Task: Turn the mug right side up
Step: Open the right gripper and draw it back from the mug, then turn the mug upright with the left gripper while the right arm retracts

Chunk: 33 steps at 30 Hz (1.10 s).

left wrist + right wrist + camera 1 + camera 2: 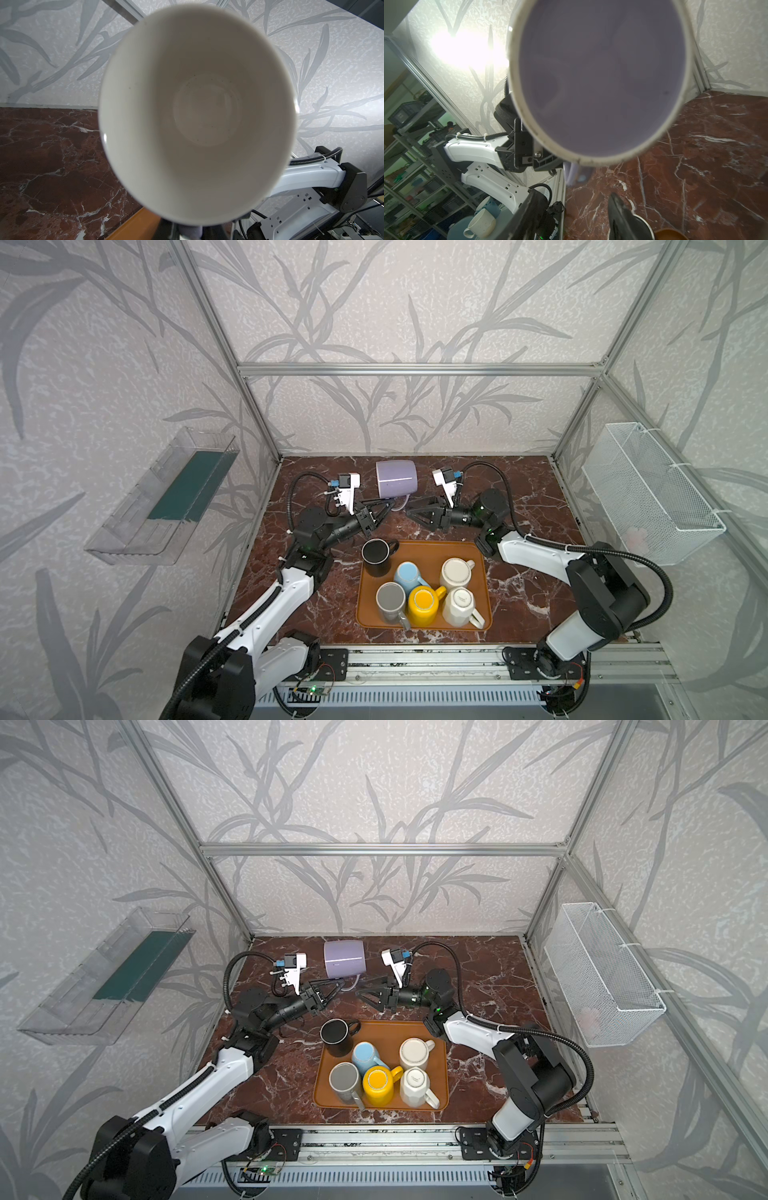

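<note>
Black left gripper (386, 508) is clamped on the handle of the lilac mug (397, 479), held sideways near the back wall with its mouth facing that arm. Right gripper (411, 511) sits just beside the handle, jaws apart.

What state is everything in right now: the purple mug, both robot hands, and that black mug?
Purple mug: on its side, held by its handle.
Left hand: shut on the mug's handle.
Right hand: open, gripping nothing.
Black mug: upright, at the tray's corner.
</note>
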Available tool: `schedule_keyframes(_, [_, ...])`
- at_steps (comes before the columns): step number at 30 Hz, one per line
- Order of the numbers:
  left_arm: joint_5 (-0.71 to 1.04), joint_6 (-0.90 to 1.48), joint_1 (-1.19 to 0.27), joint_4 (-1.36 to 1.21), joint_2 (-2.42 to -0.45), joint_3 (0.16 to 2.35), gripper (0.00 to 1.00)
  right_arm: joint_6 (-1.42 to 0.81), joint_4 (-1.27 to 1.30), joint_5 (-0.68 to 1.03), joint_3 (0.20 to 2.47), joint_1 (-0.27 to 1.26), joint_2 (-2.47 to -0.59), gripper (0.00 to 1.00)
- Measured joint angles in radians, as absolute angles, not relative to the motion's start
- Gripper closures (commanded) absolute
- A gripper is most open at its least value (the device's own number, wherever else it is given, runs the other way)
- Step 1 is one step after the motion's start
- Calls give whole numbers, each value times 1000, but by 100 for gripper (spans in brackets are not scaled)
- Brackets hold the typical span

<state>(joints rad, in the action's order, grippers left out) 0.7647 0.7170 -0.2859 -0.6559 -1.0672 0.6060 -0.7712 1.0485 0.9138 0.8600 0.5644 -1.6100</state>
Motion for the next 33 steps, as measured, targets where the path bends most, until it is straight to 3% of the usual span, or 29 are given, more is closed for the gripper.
schedule_keyframes(12, [626, 614, -271, -350, -1055, 630, 100, -548, 580, 788, 808, 516, -1351, 34])
schedule_keyframes(16, [575, 572, -269, -226, -1072, 688, 100, -500, 426, 697, 799, 512, -1275, 39])
schedule_keyframes(33, [291, 398, -257, 244, -1249, 970, 100, -413, -38, 422, 799, 502, -1222, 42])
